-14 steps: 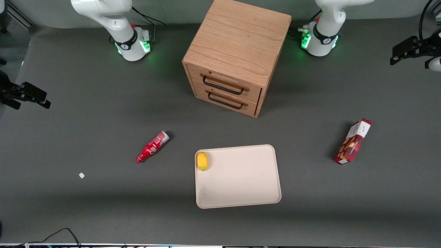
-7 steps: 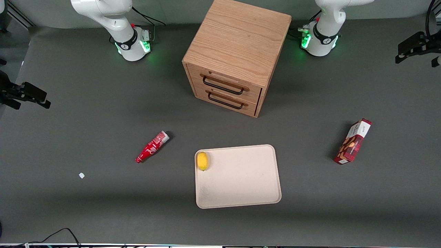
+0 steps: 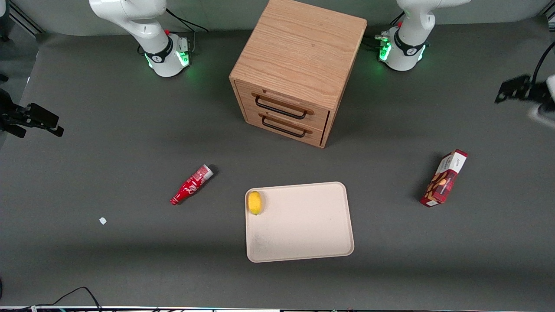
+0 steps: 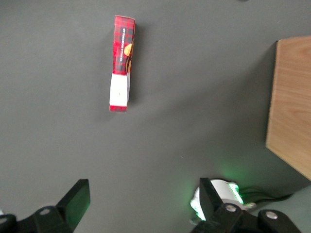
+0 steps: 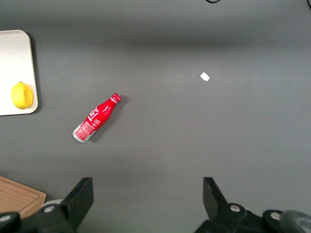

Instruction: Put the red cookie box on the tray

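The gripper [image 4: 143, 204] hovers high above the tabletop [image 3: 130, 143], fingers [image 4: 77, 196] spread wide and empty. The red cookie box [image 3: 444, 178] lies apart from the tray [image 3: 303, 242]; its print is unreadable.

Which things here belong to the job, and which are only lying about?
For the job:
- red cookie box, on the table toward the working arm's end
- tray, box not yet on it
- gripper, open, high above the table, holding nothing

Lying about:
- lemon on the tray
- soda bottle
- wooden cabinet
- white scrap
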### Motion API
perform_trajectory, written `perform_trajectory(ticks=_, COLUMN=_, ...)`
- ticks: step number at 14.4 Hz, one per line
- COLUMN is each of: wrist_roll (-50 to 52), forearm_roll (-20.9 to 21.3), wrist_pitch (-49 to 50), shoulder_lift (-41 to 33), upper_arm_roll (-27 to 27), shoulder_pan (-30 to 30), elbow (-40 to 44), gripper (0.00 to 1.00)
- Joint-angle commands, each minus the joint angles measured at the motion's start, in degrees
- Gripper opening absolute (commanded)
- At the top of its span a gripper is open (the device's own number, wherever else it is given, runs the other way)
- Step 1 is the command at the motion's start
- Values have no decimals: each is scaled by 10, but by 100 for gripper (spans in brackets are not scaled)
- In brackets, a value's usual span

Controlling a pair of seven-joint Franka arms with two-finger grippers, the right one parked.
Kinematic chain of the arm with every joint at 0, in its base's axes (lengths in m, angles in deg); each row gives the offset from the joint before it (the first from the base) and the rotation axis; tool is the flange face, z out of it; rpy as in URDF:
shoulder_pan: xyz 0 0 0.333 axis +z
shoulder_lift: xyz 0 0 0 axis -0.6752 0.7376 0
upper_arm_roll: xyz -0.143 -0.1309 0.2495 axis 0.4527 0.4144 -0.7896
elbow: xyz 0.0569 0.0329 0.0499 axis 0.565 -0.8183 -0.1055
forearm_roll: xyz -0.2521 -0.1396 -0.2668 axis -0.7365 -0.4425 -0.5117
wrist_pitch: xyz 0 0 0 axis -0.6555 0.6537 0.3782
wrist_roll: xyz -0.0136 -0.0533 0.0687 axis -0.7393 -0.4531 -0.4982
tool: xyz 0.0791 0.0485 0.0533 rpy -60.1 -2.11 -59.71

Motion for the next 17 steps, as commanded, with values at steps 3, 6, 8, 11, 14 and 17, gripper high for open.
perform_trajectory(ticks=3, wrist_roll=-80, forearm_roll=-41, wrist_pitch=-210, shoulder_lift=55, upper_arm_roll=-7, shoulder_pan=4, elbow=-155, gripper=100)
perform_trajectory(ticks=6, wrist_roll=-91, forearm_roll=-44, wrist_pitch=-334, shoulder_lift=94, upper_arm_roll=-7, shoulder_pan=3, elbow=-212, gripper=100)
perform_trajectory(ticks=8, wrist_roll=-94, forearm_roll=-52, wrist_pitch=-393, shoulder_lift=128, upper_arm_roll=-7, shoulder_pan=3, elbow=-220, gripper=100)
perform_trajectory(ticks=11, wrist_roll=-95, forearm_roll=-56, wrist_pitch=-442, shoulder_lift=157, upper_arm_roll=-7, shoulder_pan=3, elbow=-219, gripper=100)
perform_trajectory(ticks=14, wrist_roll=-95, forearm_roll=-56, wrist_pitch=-484, shoulder_lift=179, upper_arm_roll=-5, shoulder_pan=3, elbow=-220, gripper=100)
perform_trajectory(ticks=17, wrist_roll=-94, forearm_roll=-62, wrist_pitch=-511, shoulder_lift=192, upper_arm_roll=-2, shoulder_pan=2, elbow=-230, gripper=100)
